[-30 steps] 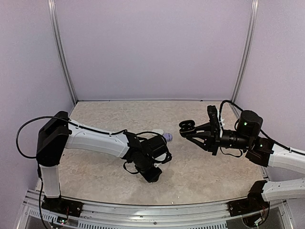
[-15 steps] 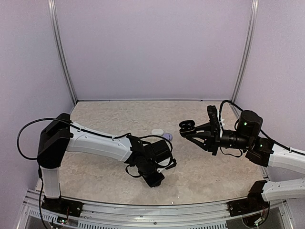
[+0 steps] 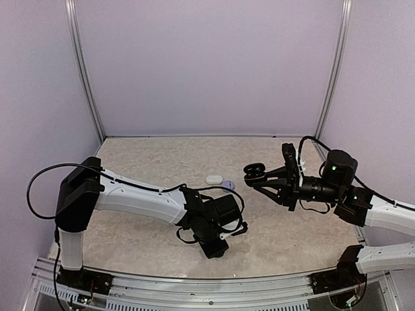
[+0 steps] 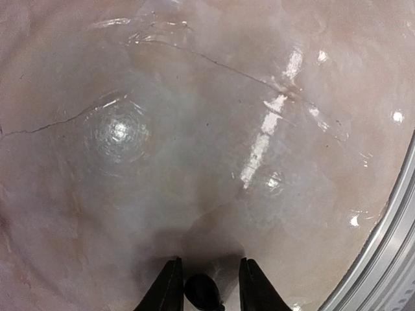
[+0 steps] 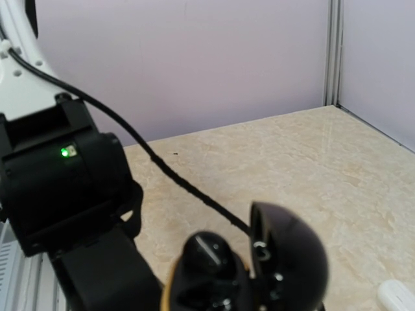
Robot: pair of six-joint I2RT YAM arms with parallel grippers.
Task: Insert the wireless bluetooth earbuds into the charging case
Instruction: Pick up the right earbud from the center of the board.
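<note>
Your left fingers (image 4: 167, 288) are low over the table (image 4: 194, 129), near its front edge. A little black earbud (image 4: 202, 291) sits between them. The fingers are a bit apart, and it is not clear if they pinch the earbud. Your right fingers (image 3: 273, 173) are closed on the black case (image 5: 285, 253). They hold it up in the air with its lid open. A white case (image 3: 214, 179) and a small pale purple thing (image 3: 228, 185) lie side by side on the table between your two arms.
</note>
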